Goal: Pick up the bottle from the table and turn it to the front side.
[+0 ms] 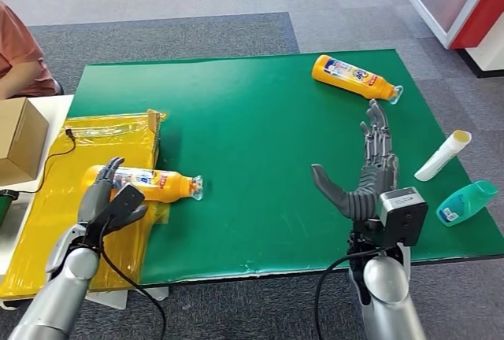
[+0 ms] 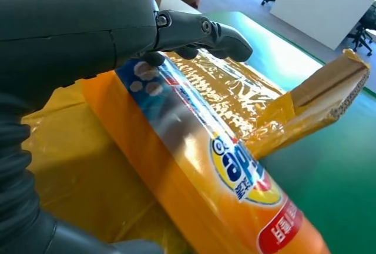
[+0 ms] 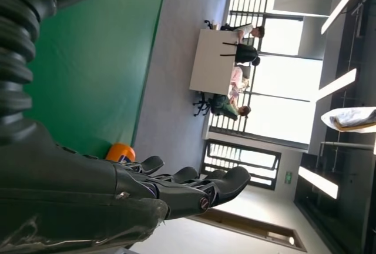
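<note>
the left hand [image 1: 110, 198] is being held at the near left of the table, its dark fingers [image 1: 107, 173] curled over the base end of the near orange plastic bottle with the blue and white label [image 1: 156, 183]. in the left wrist view a finger [image 2: 200, 33] is seen arching over the bottle's labelled side [image 2: 208, 166], with the grey thumb lying along the other side; whether the bottle is being pinched firmly or only cupped cannot be told. this bottle is lying on its side, half on the crinkled yellow plastic sheet [image 1: 42, 222] and half on the green table mat [image 1: 250, 143], its long axis running left to right, its clear cap pointing right toward the table's middle, its label facing up.

the right hand [image 1: 365, 175] is being held flat over the near right of the mat, fingers spread and extended forward, thumb splayed toward the left, with nothing in it. just beyond its fingertips, a second orange plastic bottle [image 1: 350, 76] is lying on its side at the far right, long axis slanting, cap pointing right and slightly nearer.

so each hand is nearer one bottle; which one is meant cannot be settled. the left hand's bottle is already being touched, and its label appears upward.
</note>
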Controlling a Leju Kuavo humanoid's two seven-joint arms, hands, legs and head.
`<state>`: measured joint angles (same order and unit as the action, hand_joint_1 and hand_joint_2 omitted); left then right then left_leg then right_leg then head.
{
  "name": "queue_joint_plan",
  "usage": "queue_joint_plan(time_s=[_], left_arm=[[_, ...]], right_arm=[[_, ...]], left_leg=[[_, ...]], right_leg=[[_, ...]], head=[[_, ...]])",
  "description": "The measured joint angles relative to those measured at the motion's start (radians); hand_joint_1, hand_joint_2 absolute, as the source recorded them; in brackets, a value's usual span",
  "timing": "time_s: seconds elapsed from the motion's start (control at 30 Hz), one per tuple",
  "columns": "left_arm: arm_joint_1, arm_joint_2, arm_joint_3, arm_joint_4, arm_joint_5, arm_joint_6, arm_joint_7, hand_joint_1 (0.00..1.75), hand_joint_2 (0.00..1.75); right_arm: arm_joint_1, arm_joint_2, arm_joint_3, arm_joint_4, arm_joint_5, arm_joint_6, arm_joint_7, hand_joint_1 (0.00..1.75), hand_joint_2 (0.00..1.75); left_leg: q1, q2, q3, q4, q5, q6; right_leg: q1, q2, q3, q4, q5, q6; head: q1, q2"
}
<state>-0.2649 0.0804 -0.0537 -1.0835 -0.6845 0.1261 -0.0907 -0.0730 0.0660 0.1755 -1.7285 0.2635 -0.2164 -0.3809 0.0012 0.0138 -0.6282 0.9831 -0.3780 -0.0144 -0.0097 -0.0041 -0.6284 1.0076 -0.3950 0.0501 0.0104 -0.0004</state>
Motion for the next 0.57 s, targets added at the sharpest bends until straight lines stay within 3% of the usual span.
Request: queue_joint_plan(time_s=[0.23,0.4,0.57], left_arm=[[0.019,0.003,0.015,-0.008,0.17,0.006,-0.104,0.0,1.75],[0.103,-0.009,0.038,-0.153,0.332,-0.01,-0.169,0.0,1.75],[0.157,-0.014,0.053,-0.294,0.391,-0.016,-0.184,0.0,1.75]], right_arm=[[0.003,0.0,0.0,0.0,-0.001,-0.005,-0.001,0.0,1.75],[0.023,-0.001,0.0,-0.008,0.003,-0.019,-0.005,0.0,1.75],[0.042,-0.002,0.0,-0.022,0.01,-0.03,-0.009,0.0,1.75]], left_leg=[[0.0,0.0,0.0,0.0,0.0,0.0],[0.0,0.0,-0.001,0.0,-0.001,0.0],[0.0,0.0,-0.001,0.0,-0.002,0.0]], right_leg=[[0.0,0.0,0.0,0.0,0.0,0.0],[0.0,0.0,-0.001,0.0,-0.001,0.001],[0.0,0.0,-0.001,0.0,-0.002,0.001]], head=[[0.0,0.0],[0.0,0.0],[0.0,0.0]])
